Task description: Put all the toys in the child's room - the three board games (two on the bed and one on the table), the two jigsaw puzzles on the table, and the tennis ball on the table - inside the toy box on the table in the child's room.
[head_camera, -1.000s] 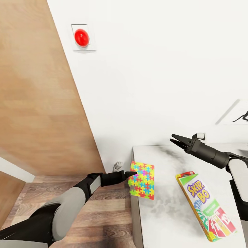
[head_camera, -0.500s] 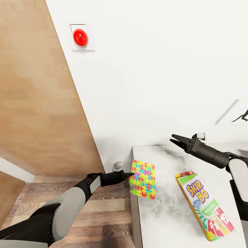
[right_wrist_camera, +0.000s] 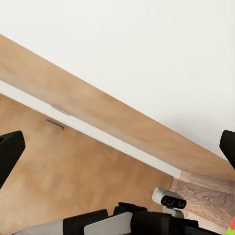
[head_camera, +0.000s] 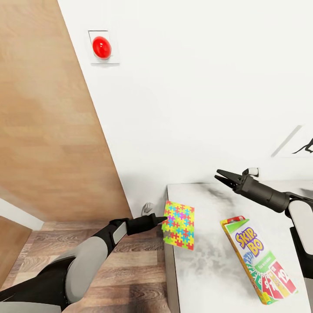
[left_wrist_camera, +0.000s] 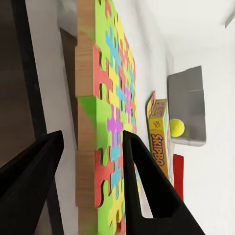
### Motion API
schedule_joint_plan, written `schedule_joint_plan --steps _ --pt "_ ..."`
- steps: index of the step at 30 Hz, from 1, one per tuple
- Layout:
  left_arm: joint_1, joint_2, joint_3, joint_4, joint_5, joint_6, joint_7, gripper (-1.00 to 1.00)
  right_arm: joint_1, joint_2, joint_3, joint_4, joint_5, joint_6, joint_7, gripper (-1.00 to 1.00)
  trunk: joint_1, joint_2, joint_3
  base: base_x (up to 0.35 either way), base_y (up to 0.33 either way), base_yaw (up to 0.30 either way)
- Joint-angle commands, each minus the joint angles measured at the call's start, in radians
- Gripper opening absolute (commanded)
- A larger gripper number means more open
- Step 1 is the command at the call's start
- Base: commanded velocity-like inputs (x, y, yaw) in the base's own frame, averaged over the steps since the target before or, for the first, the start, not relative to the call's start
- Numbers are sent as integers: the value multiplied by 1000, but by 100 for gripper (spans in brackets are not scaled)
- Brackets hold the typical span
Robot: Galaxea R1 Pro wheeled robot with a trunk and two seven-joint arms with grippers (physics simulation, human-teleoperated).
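A white wall (head_camera: 195,87) with a red button (head_camera: 101,47) and a wooden door (head_camera: 43,130) stands behind the pale table (head_camera: 208,269). At the table's left edge lies the puzzle (head_camera: 178,224), its one side hanging past the edge. The left gripper (head_camera: 163,219) reaches it from the floor side; in the left wrist view its fingers (left_wrist_camera: 147,191) straddle the puzzle's (left_wrist_camera: 110,132) edge, one on each side, but whether they press it I cannot tell. The Skip-Bo box (head_camera: 258,260) lies on the table to the right of the puzzle, well apart. Beyond it in that wrist view, the ball (left_wrist_camera: 176,128) sits beside the toy box (left_wrist_camera: 187,105). The right gripper (head_camera: 220,177) hovers above the table's far edge, fingers spread, holding nothing.
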Motion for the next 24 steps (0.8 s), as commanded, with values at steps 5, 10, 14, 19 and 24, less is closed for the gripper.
schedule_joint_plan --steps 5,10,14,19,24 --pt "0 0 1 0 3 11 -2 -100 -1 0 0 0 5 5 6 100 1 -2 -2 0 0 0" --pt "-1 0 2 0 3 15 -8 -100 -1 0 1 0 6 5 3 100 1 -2 -2 0 0 0" --pt "-1 0 2 -1 0 17 -12 -100 -1 0 1 0 6 5 1 100 1 -2 -2 0 0 0" --pt "-2 1 1 -4 -2 40 -16 -100 -1 2 2 1 6 5 0 100 1 -2 -2 0 0 0" --pt "-2 12 1 -12 -3 142 -17 -100 30 3 -1 2 5 5 0 100 1 -2 -2 0 0 0"
